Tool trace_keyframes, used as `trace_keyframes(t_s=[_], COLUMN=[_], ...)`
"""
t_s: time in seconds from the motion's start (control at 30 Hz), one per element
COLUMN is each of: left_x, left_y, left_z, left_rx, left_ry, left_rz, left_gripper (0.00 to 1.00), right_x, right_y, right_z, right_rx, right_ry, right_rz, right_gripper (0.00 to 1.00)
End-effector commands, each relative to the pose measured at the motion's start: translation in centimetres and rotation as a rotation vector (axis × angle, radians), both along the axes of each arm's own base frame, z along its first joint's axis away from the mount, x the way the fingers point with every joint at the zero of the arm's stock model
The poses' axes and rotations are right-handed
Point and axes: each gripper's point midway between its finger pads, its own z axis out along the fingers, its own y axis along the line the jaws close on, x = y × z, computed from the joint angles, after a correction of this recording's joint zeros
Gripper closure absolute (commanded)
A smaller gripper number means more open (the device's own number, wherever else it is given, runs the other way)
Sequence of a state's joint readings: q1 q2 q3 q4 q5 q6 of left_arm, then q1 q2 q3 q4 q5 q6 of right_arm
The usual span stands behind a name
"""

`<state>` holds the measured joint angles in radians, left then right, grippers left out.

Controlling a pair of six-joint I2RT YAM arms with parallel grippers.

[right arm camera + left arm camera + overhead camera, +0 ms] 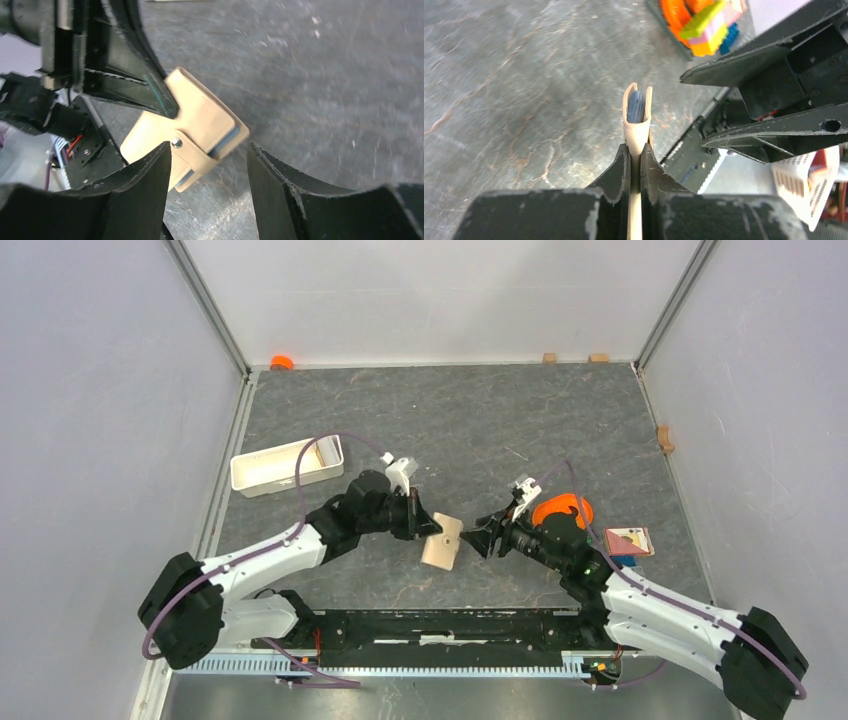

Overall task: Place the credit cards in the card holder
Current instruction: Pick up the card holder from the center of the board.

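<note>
The card holder (pixel 441 543), a beige folded wallet with its snap tab (pixel 176 143) over the edge, is near the table's middle front. My left gripper (pixel 430 527) is shut on one end of it. The left wrist view shows the card holder (pixel 637 115) edge-on between the fingers (pixel 619 170), blue-grey pockets showing inside. My right gripper (pixel 479 538) stands open just right of it, and the card holder (pixel 200 120) is still just outside its fingers (pixel 280 180) without contact on the right side. A pale credit card with reddish print (pixel 628 539) lies on a blue one at the right.
A white tray (pixel 287 465) stands at the back left. An orange dish (pixel 562 510) with coloured bricks (pixel 709 30) sits behind my right wrist. Small wooden blocks (pixel 549 357) and an orange piece (pixel 282 362) lie along the back wall, another block (pixel 665 438) at the right wall.
</note>
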<state>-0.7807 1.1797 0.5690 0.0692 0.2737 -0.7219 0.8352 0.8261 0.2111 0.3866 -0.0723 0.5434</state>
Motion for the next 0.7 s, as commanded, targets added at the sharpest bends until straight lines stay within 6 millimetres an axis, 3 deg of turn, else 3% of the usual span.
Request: trace_keyframes(t_s=[0.0, 0.13, 0.23, 0.67], left_x=[-3.1, -4.8, -5.2, -7.0], left_y=[-0.4, -0.3, 0.0, 0.1], left_z=[3.5, 5.9, 7.3, 10.8], left_rx=[0.025, 0.026, 0.022, -0.134], left_ry=[-0.043, -0.056, -0.086, -0.128], left_rz=[-0.268, -0.394, -0.45, -0.591], left_gripper=[0.98, 0.98, 0.98, 0.98], right_x=[-2.3, -5.1, -5.9, -7.7], right_y=[1.9, 3.3, 3.7, 4.1], right_z=[5.0, 7.8, 8.3, 6.1], right_rx=[-0.024, 0.036, 0.035, 0.002], right_ry=[-0.211, -0.246, -0.244, -0.168], right_rz=[0.28, 0.471, 0.535, 0.672], right_gripper=[0.39, 0.41, 0.44, 0.43])
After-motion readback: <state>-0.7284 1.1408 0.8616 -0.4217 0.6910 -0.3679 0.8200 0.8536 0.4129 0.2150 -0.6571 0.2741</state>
